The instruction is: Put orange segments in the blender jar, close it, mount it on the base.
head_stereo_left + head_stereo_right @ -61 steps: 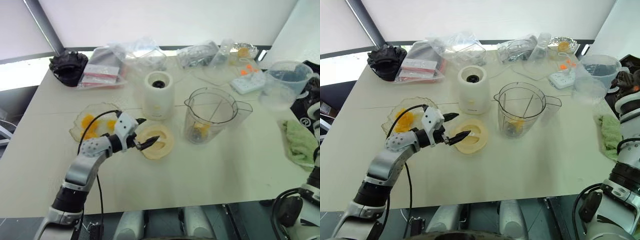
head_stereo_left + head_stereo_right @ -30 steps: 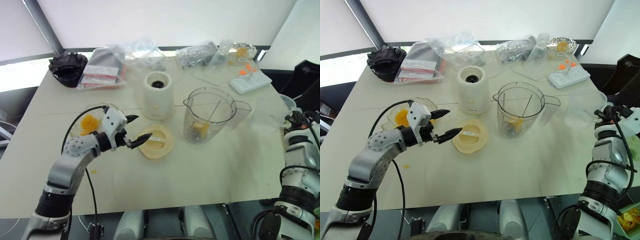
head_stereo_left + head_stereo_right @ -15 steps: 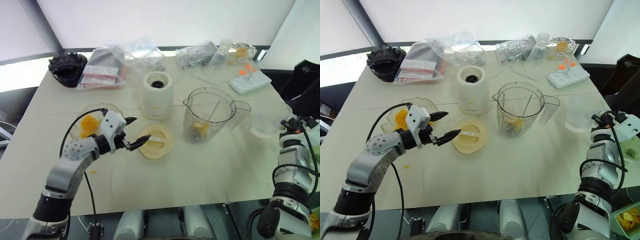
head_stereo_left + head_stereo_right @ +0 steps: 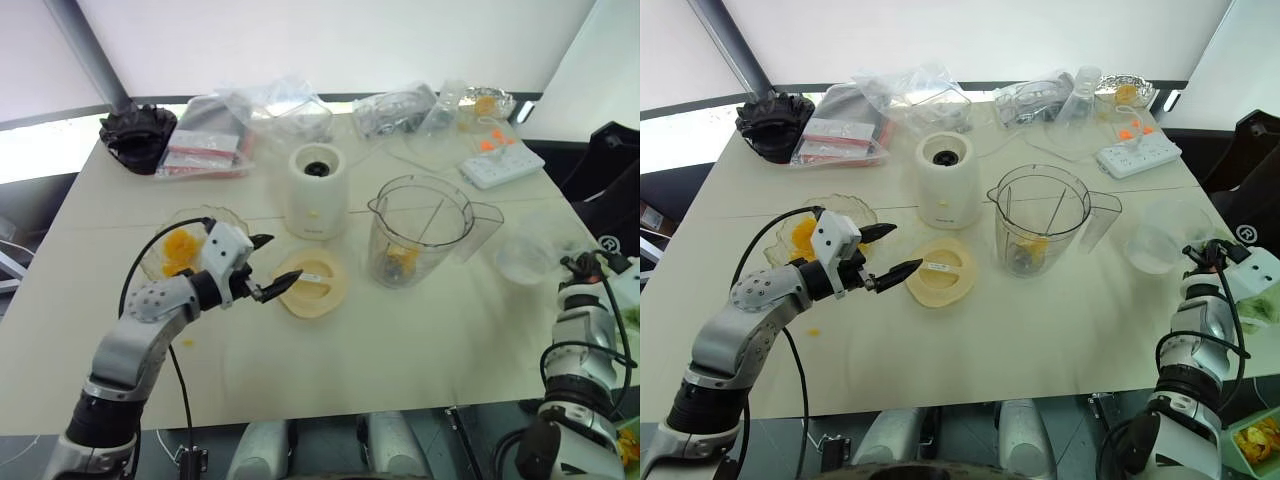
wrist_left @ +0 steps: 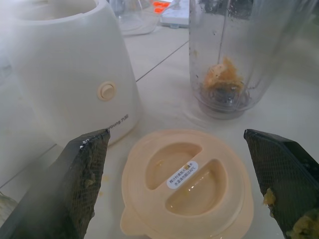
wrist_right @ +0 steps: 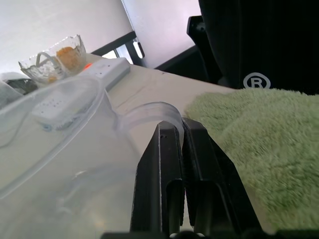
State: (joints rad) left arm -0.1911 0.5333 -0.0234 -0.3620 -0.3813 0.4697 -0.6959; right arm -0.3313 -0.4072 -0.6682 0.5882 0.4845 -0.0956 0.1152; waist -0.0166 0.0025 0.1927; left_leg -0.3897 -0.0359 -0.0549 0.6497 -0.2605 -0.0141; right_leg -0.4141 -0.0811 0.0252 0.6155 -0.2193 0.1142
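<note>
Jar upright mid-surface, spout toward 9 o'clock, handle toward 3
Clear, ribbed, orange pulp at the blade. Base at its 9. Left hand wide open over lid; right hand pinched on jug handle.

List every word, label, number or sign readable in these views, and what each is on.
"R" in a circle, white: on the black object past the green cloth.
White sticker on the cream lid: print too small to read.
Grey print low on the base: too blurred to read.
</note>
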